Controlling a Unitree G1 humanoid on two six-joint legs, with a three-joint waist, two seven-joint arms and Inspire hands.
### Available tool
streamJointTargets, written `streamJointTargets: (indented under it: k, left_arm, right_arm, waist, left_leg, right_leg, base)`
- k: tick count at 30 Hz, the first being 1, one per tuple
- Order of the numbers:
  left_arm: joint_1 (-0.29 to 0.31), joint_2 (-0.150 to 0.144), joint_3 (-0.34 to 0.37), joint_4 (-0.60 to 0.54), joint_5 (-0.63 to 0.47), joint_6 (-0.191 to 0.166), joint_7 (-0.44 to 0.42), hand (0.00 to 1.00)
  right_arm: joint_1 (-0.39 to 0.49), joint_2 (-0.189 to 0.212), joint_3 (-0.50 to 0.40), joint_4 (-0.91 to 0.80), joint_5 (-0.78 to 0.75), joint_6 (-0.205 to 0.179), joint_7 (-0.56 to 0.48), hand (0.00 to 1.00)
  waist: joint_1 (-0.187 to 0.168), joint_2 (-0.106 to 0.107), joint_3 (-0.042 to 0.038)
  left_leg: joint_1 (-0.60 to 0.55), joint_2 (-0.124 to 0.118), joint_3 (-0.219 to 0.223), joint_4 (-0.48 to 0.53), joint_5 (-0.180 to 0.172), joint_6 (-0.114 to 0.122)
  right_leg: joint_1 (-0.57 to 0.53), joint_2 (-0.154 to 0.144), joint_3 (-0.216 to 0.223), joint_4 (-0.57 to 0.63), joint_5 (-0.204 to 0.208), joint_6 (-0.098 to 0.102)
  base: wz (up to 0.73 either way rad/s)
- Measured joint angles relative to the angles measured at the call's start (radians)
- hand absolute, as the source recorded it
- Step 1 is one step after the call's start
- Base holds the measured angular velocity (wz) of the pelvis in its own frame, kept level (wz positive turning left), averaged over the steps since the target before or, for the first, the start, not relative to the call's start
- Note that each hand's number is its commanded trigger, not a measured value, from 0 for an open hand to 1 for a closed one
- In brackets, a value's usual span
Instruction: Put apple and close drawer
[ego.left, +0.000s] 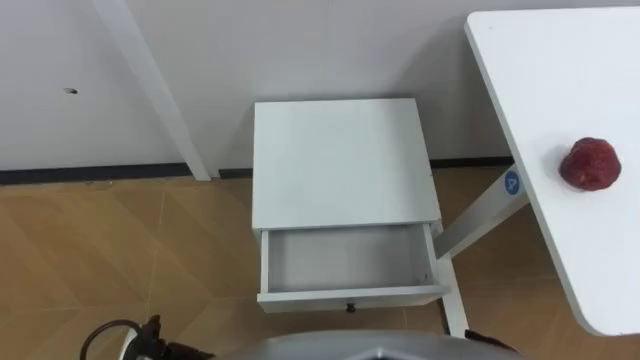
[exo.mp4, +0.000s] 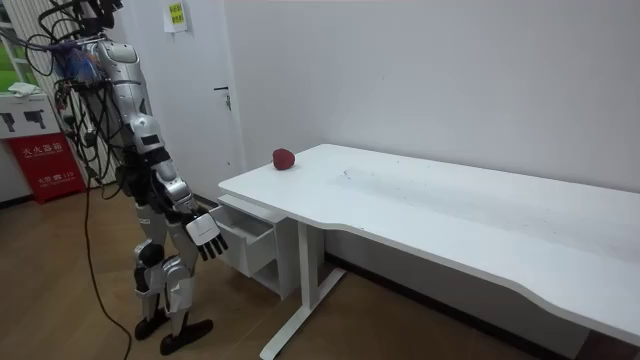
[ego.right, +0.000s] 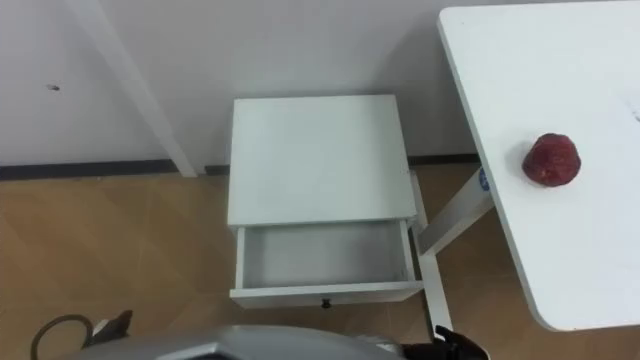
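The apple (ego.left: 589, 164) lies on the table (ego.left: 560, 60), close to the end edge that faces the cabinet (ego.left: 340, 160), so no step is done yet. The drawer (ego.left: 350, 297) stands pulled out and empty (ready to take it). The robot stands before the cabinet, its right hand (exo.mp4: 205, 232) hanging by the drawer front, fingers loosely spread, holding nothing. Left to do, as I judge: fetch the apple, set it in the drawer, push the drawer shut.
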Motion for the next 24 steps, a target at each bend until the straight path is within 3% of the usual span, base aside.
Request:
streamJointTargets:
  k: [11, 18, 20, 24]
  left_arm:
    - [0.016, -0.003, -0.001, 0.0, -0.047, -0.001, 0.009, 0.0]
    - [0.014, -0.003, 0.002, 0.014, -0.098, -0.025, 0.011, 0.0]
    - [0.012, -0.003, 0.023, 0.03, -0.098, -0.029, 0.009, 0.0]
    - [0.018, 0.002, 0.096, 0.038, -0.099, -0.029, 0.009, 0.0]
  right_arm:
    - [0.002, 0.006, -0.006, -0.01, 0.056, -0.006, -0.008, 0.0]
    - [0.01, 0.007, -0.02, -0.007, 0.309, -0.008, -0.02, 0.0]
    - [0.013, 0.007, -0.06, -0.007, 0.372, -0.008, -0.035, 0.0]
    - [0.018, 0.009, -0.226, -0.015, 0.579, -0.006, -0.048, 0.0]
  waist:
    - [0.003, -0.001, 0.0004]
    - [0.002, -0.001, -0.0006]
    - [0.001, -0.002, -0.0003]
    - [-0.028, -0.012, 0.0018]
  left_leg:
    - [-0.006, 0.001, -0.001, -0.009, -0.001, 0.002]
    - [-0.005, 0.004, 0.007, -0.009, -0.001, 0.002]
    - [-0.003, 0.006, 0.008, -0.009, -0.001, 0.002]
    - [-0.004, 0.006, 0.014, -0.01, -0.001, 0.002]
  right_leg:
    - [-0.021, 0.006, 0.018, -0.001, 0.005, 0.0]
    - [-0.019, 0.01, 0.027, 0.001, 0.007, -0.002]
    - [-0.017, 0.011, 0.034, 0.013, 0.007, -0.003]
    - [-0.02, 0.011, 0.037, 0.012, 0.006, -0.003]
  base:
    - [-0.03]
    - [-0.06]
    - [-0.07]
    - [-0.01]
